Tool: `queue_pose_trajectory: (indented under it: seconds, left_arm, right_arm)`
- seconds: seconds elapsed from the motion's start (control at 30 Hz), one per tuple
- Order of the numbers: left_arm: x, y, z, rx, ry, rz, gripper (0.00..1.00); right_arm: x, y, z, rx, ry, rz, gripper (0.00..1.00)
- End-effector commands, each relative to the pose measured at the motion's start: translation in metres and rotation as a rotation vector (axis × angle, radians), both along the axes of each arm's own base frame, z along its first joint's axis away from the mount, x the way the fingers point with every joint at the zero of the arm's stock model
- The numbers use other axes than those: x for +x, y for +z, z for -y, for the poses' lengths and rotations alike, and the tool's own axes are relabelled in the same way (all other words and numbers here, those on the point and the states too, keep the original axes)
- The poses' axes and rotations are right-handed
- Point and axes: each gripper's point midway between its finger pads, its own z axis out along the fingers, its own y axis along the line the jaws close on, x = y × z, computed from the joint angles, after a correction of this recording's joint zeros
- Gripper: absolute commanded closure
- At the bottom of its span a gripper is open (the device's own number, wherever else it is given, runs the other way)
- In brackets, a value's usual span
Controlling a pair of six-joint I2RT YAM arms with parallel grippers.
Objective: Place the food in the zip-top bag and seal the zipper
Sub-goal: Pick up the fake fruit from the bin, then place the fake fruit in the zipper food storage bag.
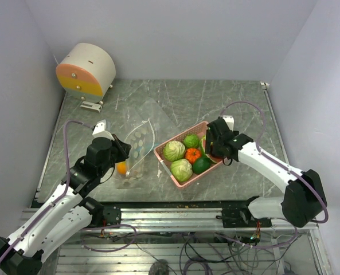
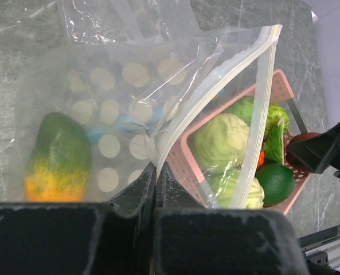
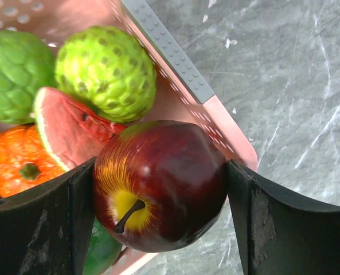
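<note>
My tabletop (image 1: 227, 103) is the biggest thing here, grey-green stone with everything lying on it. On its left side lies the zip-top bag (image 2: 118, 86), clear and crinkly. Its mouth gapes wide toward the pink tray (image 3: 230, 129), which sits just beside it on the right.

My left pincer (image 2: 156, 189) is clenched on the bag's edge near the mouth, and I think that helps keep it open. My right pincer (image 1: 211, 143) is down at the far end of the tray. Its two fingers press on both sides of the red apple (image 3: 164, 183), so I call that a grasp. The apple is low in the tray, right by the rim.

Only one piece of food is in the bag so far, a green and orange mango (image 2: 58, 157) lying deep inside.

The rest waits in the tray: two pale cabbages (image 1: 174, 150), two bumpy green fruits (image 3: 106, 71), a dark green lime (image 1: 202, 165), a watermelon slice (image 3: 72, 129) and a little orange pumpkin (image 3: 18, 160).

The thin zipper (image 2: 258, 97) along the mouth is not shut.

So I am near the start. The apple looks like the next piece to go in. After it, most of the food has to follow. Closing the zipper comes last.
</note>
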Motion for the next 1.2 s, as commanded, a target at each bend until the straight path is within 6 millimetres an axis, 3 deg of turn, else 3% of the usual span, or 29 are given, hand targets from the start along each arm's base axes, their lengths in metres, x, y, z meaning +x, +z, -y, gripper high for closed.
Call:
queue_pose_trajectory:
  seconds: [0.0,0.1,0.2,0.27,0.47,0.57,0.77,1.03,1.07,1.17]
  left_arm:
    - [-0.001,0.007,-0.001,0.002,-0.003,0.024,0.93]
    - [-0.001,0.008,-0.001,-0.001,-0.003,0.024,0.93]
    - [-0.001,0.007,-0.001,-0.001,-0.004,0.023,0.93]
    - [-0.001,0.007,0.000,-0.002,-0.005,0.020,0.93]
    - [0.000,0.006,0.002,-0.009,-0.007,0.016,0.93]
    - [-0.001,0.005,0.002,-0.010,-0.007,0.010,0.93]
    - [-0.002,0.005,0.003,-0.019,-0.010,0.007,0.93]
    - [-0.004,0.013,0.001,-0.028,-0.004,0.020,0.93]
    - [-0.004,0.014,0.000,-0.030,-0.002,0.023,0.93]
    - [-0.004,0.017,0.000,-0.034,-0.001,0.030,0.93]
  right_arm:
    - [0.008,0.047,-0.013,0.089,0.043,0.087,0.40]
    - [0.006,0.084,-0.043,0.221,0.167,0.148,0.44]
    - [0.001,0.136,-0.090,0.402,0.342,0.250,0.44]
    - [-0.006,0.161,-0.126,0.515,0.475,0.295,0.45]
    - [-0.041,0.204,-0.247,0.806,0.858,0.351,0.44]
    - [-0.045,0.224,-0.284,0.927,0.945,0.417,0.44]
    - [-0.032,0.211,-0.324,0.966,0.963,0.408,0.44]
    - [-0.004,0.151,-0.330,0.823,0.830,0.347,0.40]
    - [-0.003,0.145,-0.329,0.799,0.817,0.341,0.35]
    - [-0.003,0.133,-0.326,0.754,0.787,0.323,0.02]
